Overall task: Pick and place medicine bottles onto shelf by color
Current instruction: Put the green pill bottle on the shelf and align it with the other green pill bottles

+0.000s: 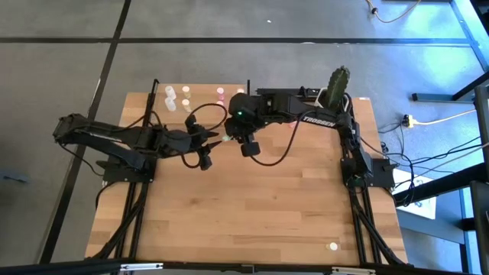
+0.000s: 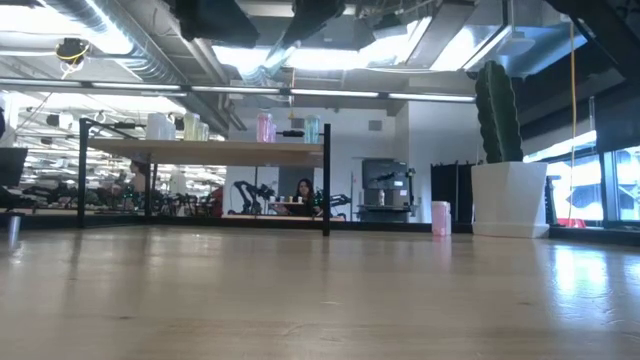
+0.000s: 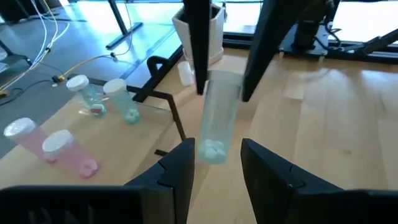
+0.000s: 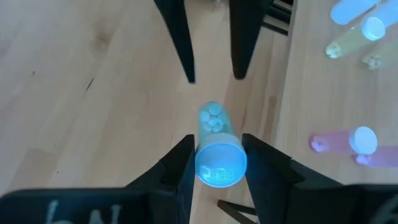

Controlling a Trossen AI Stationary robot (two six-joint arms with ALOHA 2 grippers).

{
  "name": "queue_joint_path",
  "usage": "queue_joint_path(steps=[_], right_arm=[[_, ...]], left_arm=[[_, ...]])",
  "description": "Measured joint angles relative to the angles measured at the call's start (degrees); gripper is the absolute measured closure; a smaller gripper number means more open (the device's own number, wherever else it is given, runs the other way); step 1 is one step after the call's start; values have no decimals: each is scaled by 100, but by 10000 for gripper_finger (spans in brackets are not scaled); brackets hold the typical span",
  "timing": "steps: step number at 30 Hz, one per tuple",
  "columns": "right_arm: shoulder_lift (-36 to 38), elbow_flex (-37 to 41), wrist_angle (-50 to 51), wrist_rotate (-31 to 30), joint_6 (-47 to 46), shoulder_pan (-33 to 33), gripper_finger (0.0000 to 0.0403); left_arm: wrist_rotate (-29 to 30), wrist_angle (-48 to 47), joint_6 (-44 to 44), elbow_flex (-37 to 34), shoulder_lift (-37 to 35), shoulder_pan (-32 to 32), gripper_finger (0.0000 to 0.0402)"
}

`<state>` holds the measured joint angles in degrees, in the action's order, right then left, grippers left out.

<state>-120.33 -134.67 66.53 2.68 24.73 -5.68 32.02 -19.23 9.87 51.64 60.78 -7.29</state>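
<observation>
Your right gripper (image 4: pixel 216 163) clamps the pale green bottle (image 4: pixel 219 155) near its cap, above the counter (image 1: pixel 260 206) beside the shelf (image 2: pixel 215 152). Your left gripper (image 3: pixel 216 163) stands open around its base. It's light, slick plastic; grip mid-body.

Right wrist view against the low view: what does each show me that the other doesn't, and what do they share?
Only the right wrist view: the right gripper closed on a capped pale green medicine bottle with pills inside, and the left gripper just ahead of it. Only the low view: the cactus in its white pot, a lone pink bottle standing on the table beside it, and a person beyond. Both: the shelf and the shelved bottles standing on it.
</observation>
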Motion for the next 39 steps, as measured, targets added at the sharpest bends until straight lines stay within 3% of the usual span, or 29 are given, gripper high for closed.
queue_joint_path(steps=[15, 30, 35, 39], right_arm=[[0, 0, -3, -2, -15, 27, 281], [0, 0, -3, -2, -15, 27, 281], [0, 1, -3, -2, -9, 27, 281], [0, 0, -3, -2, -4, 27, 281]], left_arm=[[-1, 29, -573, 0, -20, 27, 294], [-18, 38, -595, 0, -10, 86, 256], [-241, 134, -588, 0, -10, 213, 254], [-952, 393, -581, 0, -8, 371, 254]])
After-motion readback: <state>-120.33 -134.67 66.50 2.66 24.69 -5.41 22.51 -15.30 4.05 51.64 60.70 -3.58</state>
